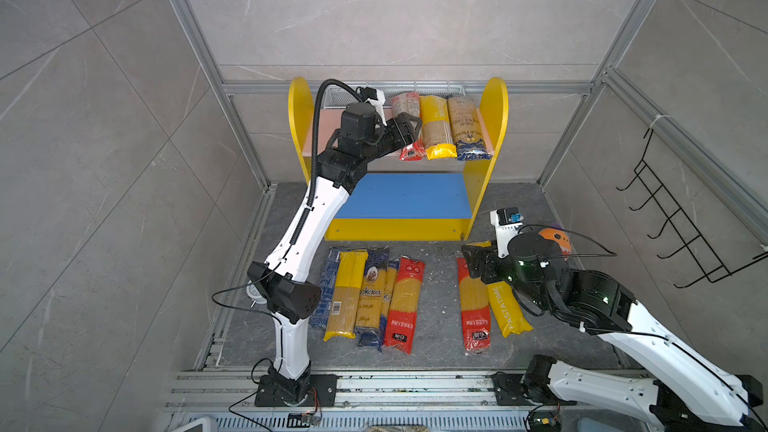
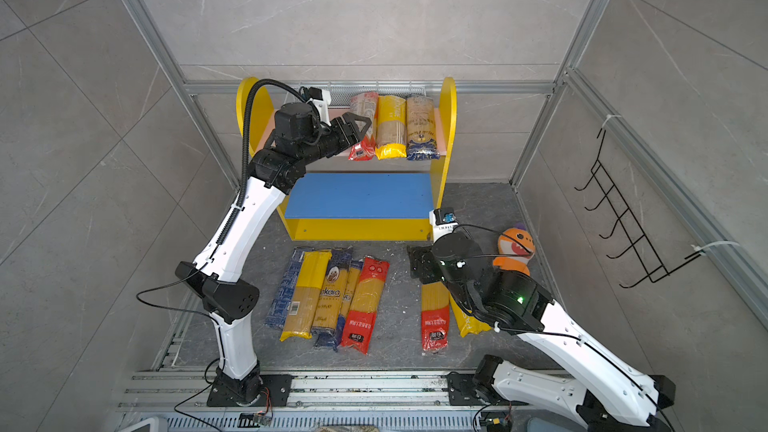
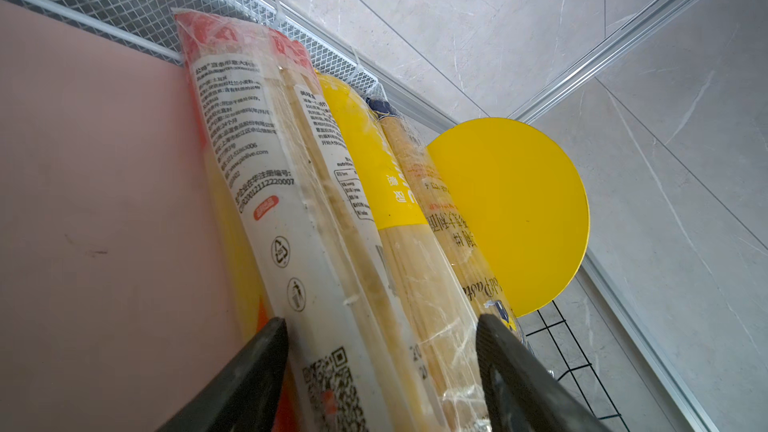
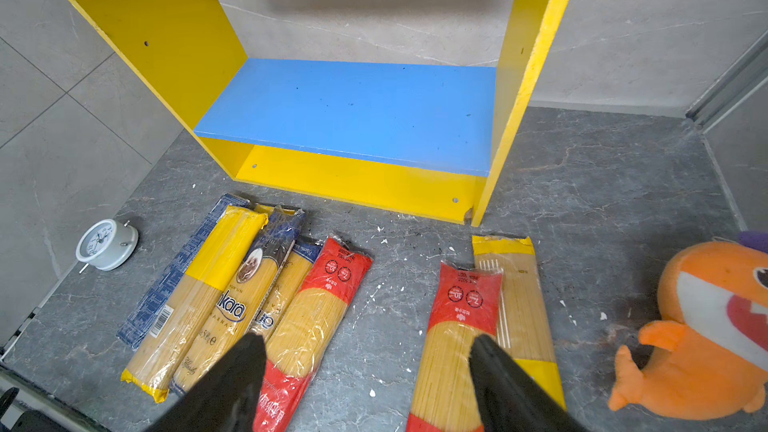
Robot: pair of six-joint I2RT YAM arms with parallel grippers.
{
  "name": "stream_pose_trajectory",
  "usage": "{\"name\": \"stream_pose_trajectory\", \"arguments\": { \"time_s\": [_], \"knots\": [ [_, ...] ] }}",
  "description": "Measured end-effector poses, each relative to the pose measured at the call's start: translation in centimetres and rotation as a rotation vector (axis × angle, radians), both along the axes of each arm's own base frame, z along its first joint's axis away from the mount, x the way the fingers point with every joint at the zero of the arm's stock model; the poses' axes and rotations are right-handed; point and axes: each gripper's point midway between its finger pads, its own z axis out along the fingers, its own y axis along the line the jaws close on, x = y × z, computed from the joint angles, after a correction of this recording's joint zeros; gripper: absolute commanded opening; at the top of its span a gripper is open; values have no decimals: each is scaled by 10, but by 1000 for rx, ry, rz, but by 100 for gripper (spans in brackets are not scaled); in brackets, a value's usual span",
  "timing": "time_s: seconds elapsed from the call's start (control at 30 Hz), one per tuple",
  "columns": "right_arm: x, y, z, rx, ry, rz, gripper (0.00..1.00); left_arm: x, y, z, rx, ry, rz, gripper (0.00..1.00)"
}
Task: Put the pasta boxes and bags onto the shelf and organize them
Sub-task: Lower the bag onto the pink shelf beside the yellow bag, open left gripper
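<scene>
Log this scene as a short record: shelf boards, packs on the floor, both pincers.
Pink upper board: three clear spaghetti bags side by side: red-ended bag, yellow-ended bag, navy-ended bag
Blue lower board: bare
Grey stone floor: cluster of five packs; separate pair of bags, red and yellow
Left pincer: open, at the red-ended bag
Right pincer: open, above the floor packs, holding nothing
Other: orange plush toy, white alarm clock

An orange plush shark (image 4: 706,326) sits well apart from a clock (image 4: 106,245) (white, round).
</scene>
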Motion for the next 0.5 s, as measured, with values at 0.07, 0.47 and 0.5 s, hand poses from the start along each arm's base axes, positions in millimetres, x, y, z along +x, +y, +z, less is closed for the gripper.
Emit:
{"name": "stream_pose_trajectory", "arguments": {
  "time_s": [0.07,0.47,0.5],
  "knots": [
    [-1,-2,2,6,-7,-3,82,-5,3,-1,1,1,0,78],
    [-4,-3,-2,14,8,0,82,-109,60,-10,75,-31,32,86],
    [-4,-2,-5,15,16,4,82,-123,68,-12,84,-41,41,86]
  ]
}}
